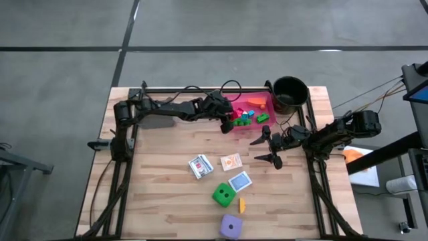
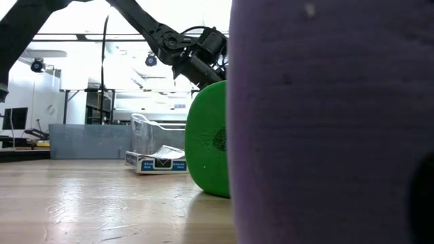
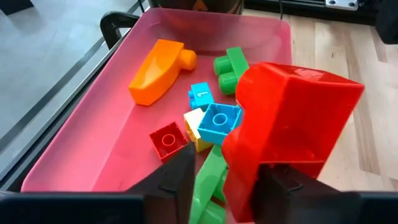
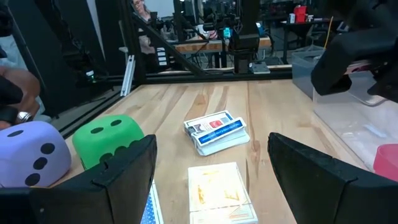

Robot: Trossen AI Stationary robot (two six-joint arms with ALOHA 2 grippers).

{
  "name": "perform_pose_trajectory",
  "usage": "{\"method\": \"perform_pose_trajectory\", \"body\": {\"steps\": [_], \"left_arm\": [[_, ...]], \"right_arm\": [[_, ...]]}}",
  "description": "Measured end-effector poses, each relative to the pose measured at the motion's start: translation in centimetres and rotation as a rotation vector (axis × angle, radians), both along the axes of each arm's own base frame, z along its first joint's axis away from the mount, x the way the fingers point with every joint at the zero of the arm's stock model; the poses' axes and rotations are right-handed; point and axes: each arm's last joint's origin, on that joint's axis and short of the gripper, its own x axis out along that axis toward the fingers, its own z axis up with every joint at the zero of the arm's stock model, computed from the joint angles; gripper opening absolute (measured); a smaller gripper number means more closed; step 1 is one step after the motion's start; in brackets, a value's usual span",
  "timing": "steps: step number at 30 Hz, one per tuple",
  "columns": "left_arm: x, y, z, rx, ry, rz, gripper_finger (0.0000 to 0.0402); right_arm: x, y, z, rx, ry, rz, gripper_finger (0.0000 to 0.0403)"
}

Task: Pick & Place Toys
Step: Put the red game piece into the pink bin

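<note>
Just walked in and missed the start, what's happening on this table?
The left gripper is over the pink tray letting go of a red brick, above other bricks already in the tray. The right gripper hangs open mid-table. Card packs and the green die and purple die lie on the table.

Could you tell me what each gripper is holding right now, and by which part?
Left gripper is letting go of a red brick, over the pink tray. Right gripper holds nothing.
</note>
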Motion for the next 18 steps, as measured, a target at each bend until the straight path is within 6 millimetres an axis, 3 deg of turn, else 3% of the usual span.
{"method": "perform_pose_trajectory", "body": {"steps": [10, 18], "left_arm": [[0.01, -0.02, 0.00, -0.013, -0.005, 0.019, 0.0235], [-0.12, 0.33, 0.04, -0.024, -0.018, 0.176, 0.0266]], "right_arm": [[0.00, 0.00, 0.00, 0.000, 0.000, 0.000, 0.0307], [0.00, 0.00, 0.00, 0.005, 0.001, 0.000, 0.0307]]}}
